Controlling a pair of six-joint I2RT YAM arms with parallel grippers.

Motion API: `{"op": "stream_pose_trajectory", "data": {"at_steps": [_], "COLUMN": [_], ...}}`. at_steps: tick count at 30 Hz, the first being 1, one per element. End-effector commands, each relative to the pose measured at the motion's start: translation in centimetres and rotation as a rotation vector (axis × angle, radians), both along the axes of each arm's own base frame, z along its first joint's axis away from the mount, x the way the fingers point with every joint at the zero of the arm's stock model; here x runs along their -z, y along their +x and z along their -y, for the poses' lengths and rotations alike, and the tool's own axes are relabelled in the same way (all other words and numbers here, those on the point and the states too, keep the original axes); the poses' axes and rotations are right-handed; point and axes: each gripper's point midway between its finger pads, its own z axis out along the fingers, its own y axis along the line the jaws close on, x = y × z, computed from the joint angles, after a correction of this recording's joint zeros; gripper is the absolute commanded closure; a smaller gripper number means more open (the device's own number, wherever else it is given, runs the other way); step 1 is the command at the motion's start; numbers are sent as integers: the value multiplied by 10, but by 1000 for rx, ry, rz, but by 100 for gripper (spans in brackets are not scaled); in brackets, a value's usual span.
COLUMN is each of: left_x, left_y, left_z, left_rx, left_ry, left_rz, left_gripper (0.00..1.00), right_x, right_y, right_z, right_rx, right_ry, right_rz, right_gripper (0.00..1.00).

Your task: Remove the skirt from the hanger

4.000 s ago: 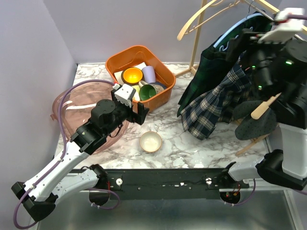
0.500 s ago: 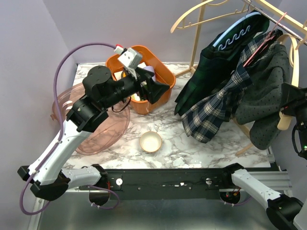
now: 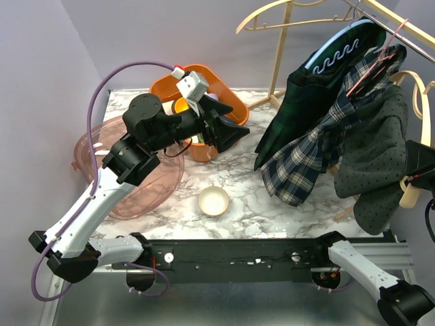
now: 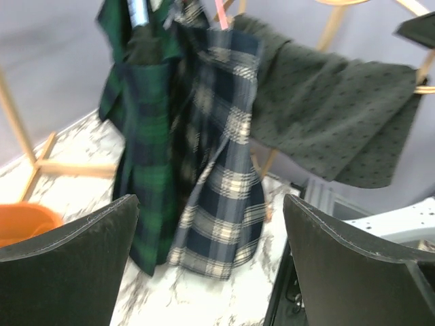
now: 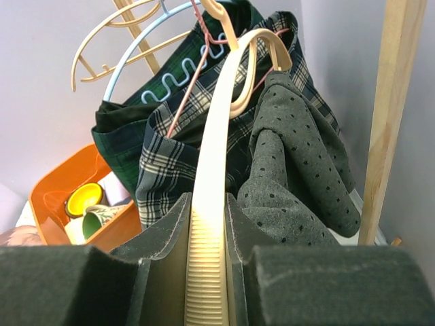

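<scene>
Where the grey dotted skirt (image 3: 370, 163) drapes over a cream hanger (image 5: 216, 156) at the rack's right end, the right gripper (image 5: 206, 227) is clamped on that hanger's arm. A plaid skirt (image 3: 306, 163) touches its left edge, and a wooden post (image 5: 394, 115) stands close on the right. The left gripper (image 4: 209, 210), spread wide and holding nothing, hovers above the marble table (image 3: 251, 204) beside an orange bin (image 3: 234, 109), apart from the clothes.
</scene>
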Motion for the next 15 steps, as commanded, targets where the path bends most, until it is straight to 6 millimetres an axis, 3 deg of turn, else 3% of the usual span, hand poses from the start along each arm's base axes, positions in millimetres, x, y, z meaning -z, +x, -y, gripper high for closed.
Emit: {"op": "stream_pose_trajectory", "data": {"at_steps": [1, 4, 6, 8, 12, 13, 14, 15], "left_x": [-20, -23, -29, -26, -19, -19, -28, -20], "left_y": [-19, -14, -27, -25, -44, -59, -66, -70], "left_z": [16, 27, 38, 52, 85, 94, 101, 108], "left_rx": [145, 154, 202, 205, 288, 327, 340, 349], "left_ry": [-57, -55, -33, 2, -3, -20, -66, -65], "left_rz": [35, -7, 22, 40, 114, 140, 192, 201], "left_gripper": [2, 2, 2, 2, 3, 2, 1, 1], "right_x": [-9, -5, -4, -5, -5, -6, -3, -6], "right_y": [-12, -20, -27, -34, -40, -45, -42, -42], "right_z": [-3, -3, -4, -5, -14, -16, -23, -26], "right_rx": [-33, -46, -66, -86, -140, -158, -192, -208], "right_ry": [53, 61, 71, 87, 123, 134, 147, 161], "right_rz": [48, 49, 56, 64, 84, 102, 96, 115], "right_gripper": [99, 99, 99, 99, 99, 99, 99, 99]}}
